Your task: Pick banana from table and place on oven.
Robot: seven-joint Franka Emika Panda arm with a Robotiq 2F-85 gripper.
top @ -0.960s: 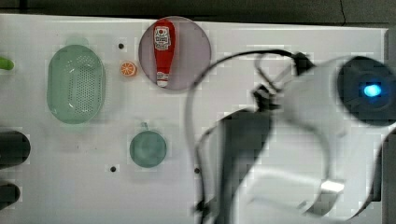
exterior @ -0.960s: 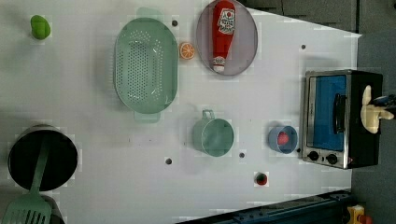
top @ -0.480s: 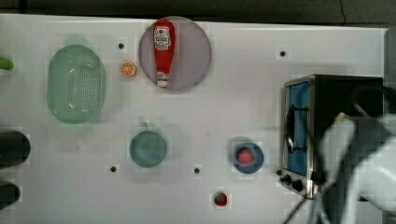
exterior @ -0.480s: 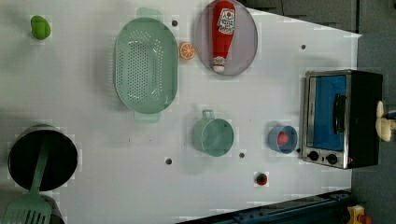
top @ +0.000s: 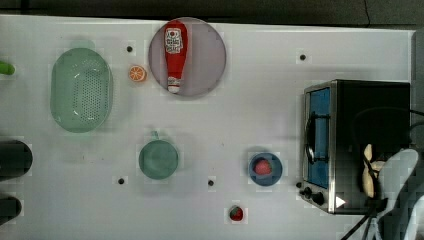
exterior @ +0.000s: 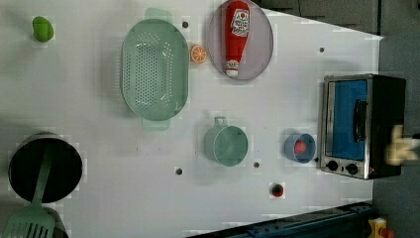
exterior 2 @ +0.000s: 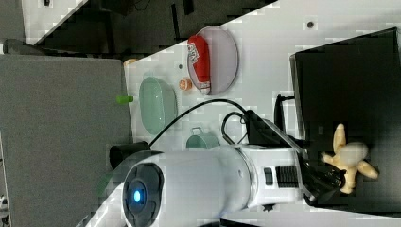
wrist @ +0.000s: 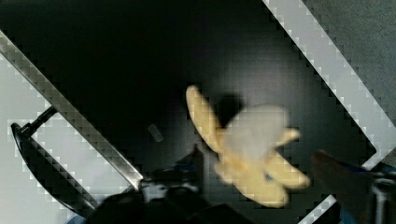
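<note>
Wrist view showed my gripper (wrist: 261,163) spread wide, holding nothing, the pale yellow lobed banana (wrist: 250,149) lying on the black-topped silver toaster oven (wrist: 116,70); release step, I judged retreat upward next.

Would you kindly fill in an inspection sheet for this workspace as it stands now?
Surface: white table, a few small dark holes.
Job's things: banana on the oven's black top, near an edge.
Clutter: ketchup bottle on a grey plate; orange slice; green colander; green cup; blue bowl with a red item; strawberry; lime; black pot with green spatula.
Tool: tool open, its fingers on either side of the banana, not clamping it.
Cables: black cable looping along the arm.
Surroundings: grey panel beside the table; dark floor.
</note>
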